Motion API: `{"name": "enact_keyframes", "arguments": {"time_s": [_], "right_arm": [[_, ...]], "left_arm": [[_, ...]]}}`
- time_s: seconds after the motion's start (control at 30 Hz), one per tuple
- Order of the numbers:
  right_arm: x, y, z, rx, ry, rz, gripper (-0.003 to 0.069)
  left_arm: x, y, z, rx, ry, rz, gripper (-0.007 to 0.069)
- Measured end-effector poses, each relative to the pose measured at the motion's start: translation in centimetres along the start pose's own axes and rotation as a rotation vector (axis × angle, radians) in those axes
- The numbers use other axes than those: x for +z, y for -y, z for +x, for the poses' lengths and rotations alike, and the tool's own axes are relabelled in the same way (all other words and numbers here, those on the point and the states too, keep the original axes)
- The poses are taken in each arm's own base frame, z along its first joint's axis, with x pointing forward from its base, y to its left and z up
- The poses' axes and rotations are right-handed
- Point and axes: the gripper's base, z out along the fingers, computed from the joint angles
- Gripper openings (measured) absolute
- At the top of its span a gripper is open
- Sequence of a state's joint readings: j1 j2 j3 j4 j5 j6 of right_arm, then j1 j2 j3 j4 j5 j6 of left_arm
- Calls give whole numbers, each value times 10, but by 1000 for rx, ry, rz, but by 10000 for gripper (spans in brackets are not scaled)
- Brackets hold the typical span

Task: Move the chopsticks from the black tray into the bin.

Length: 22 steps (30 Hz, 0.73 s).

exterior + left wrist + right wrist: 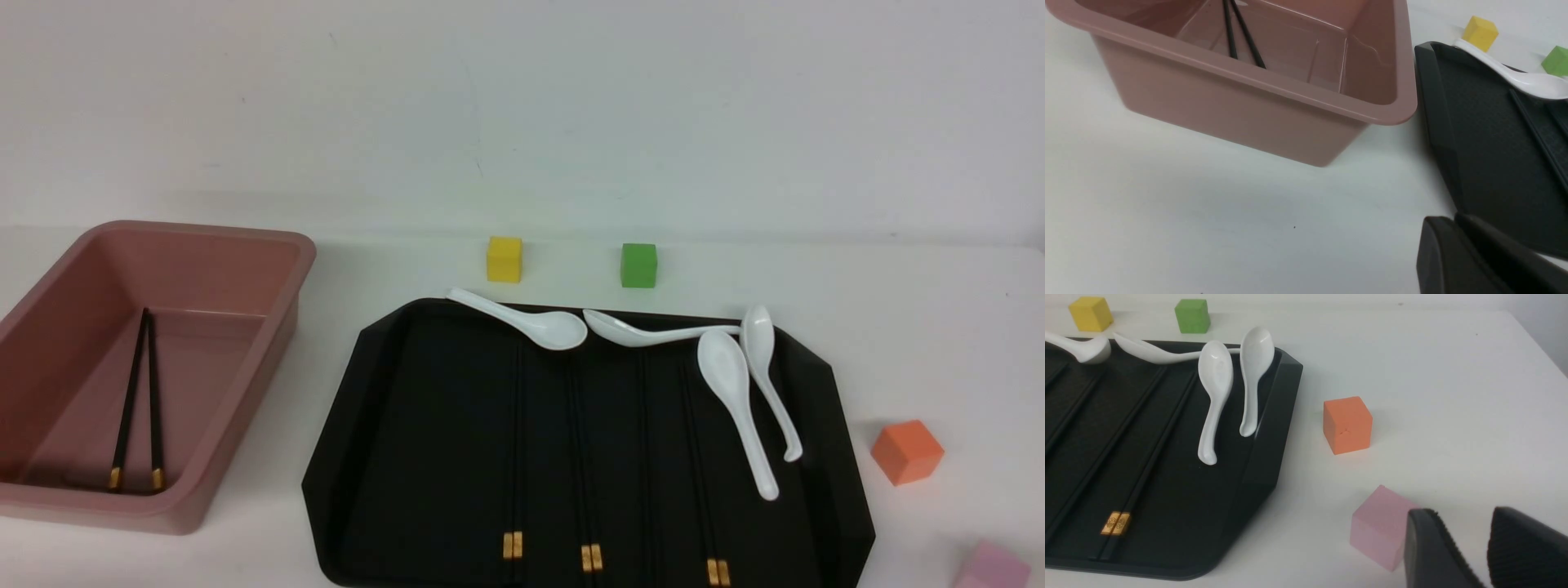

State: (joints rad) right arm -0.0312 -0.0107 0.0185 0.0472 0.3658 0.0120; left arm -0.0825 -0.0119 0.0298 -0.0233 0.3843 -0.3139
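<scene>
My right pincer (1484,555) hangs slightly parted, my left pincer (1457,249) closed, over the white counter (914,327) before a pale wall (522,106).

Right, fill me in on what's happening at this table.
A two-armed robot is clearing chopsticks off the black tray into the bin. One pair already lies in the bin; four pairs remain on the tray alongside four white spoons. Neither arm holds anything: the left gripper hangs over bare table between bin and tray, jaws close together, and the right gripper hovers by the pink cube, jaws apart.
</scene>
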Motion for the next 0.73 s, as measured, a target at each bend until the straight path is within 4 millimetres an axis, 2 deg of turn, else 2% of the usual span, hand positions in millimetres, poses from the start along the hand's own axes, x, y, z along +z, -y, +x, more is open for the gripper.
{"name": "enact_keyframes", "arguments": {"time_s": [0.73], "right_arm": [[0,0,0,-1,0,0,240]], "left_arm": [[0,0,0,0,0,0,58]]}}
